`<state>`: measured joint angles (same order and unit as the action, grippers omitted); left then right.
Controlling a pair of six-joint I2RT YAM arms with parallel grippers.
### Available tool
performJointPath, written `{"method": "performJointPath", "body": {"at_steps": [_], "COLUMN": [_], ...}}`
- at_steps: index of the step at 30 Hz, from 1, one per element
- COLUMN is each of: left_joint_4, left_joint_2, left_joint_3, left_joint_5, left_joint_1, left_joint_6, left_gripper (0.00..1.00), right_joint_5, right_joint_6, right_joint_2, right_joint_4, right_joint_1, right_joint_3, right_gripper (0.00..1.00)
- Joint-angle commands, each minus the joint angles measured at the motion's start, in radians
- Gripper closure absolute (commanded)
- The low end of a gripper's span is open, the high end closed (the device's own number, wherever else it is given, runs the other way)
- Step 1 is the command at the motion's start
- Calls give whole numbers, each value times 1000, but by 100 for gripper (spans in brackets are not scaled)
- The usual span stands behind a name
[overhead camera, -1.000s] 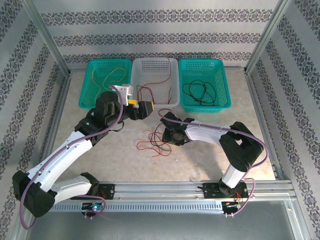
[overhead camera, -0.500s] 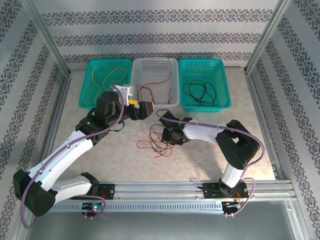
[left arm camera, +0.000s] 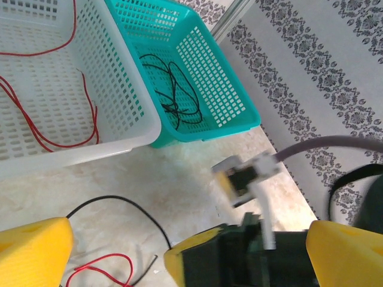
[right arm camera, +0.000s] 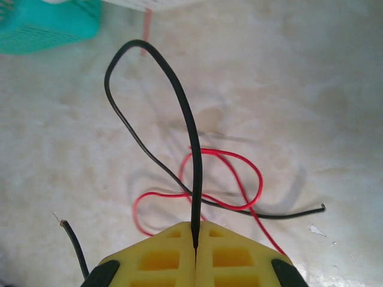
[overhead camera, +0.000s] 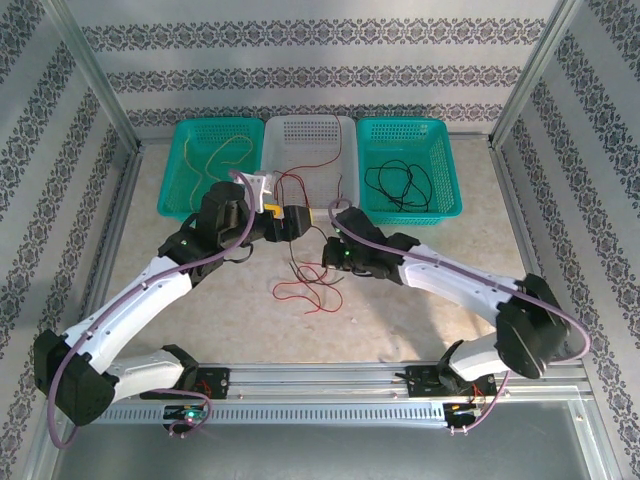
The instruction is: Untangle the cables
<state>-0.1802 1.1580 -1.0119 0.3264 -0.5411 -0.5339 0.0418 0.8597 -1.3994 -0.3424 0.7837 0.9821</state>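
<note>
My right gripper (right arm camera: 195, 236) is shut on a thin black cable (right arm camera: 182, 101), which rises from the yellow pads in a tall loop and trails back down onto the table. Beneath it a red cable (right arm camera: 242, 173) lies in a loose loop, crossed by the black strand. From above, the right gripper (overhead camera: 330, 260) hangs over the small red and black cables (overhead camera: 300, 292) at the table's middle. My left gripper (overhead camera: 300, 216) hovers just behind it, open and empty. In the left wrist view its yellow fingers (left arm camera: 33, 254) stand wide apart, with the right gripper's body (left arm camera: 239, 257) below them.
Three baskets line the back: a teal basket (overhead camera: 180, 170) with yellow cables, a white basket (overhead camera: 345, 165) with red cable, and a teal basket (overhead camera: 448, 170) with black cables. Aluminium frame posts and patterned walls close in the sides.
The right gripper has shut on the black cable and lifted it, shifting up and back while its arm stretched out. The left gripper has moved slightly right and stayed open.
</note>
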Motion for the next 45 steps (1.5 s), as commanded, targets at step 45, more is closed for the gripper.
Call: {"method": "performJointPath", "body": {"at_steps": [45], "left_joint_4": [105], "left_joint_2": [13], "left_joint_3": [-32], "left_joint_5": [67], "left_joint_1": [11], "left_joint_6": [24], "left_gripper": [13], "right_joint_5": [153], "right_joint_6": [-246], "right_joint_2": [421], "right_joint_4": [92], "right_joint_1": [25], "right_joint_3": [227], "right_gripper": [98]}}
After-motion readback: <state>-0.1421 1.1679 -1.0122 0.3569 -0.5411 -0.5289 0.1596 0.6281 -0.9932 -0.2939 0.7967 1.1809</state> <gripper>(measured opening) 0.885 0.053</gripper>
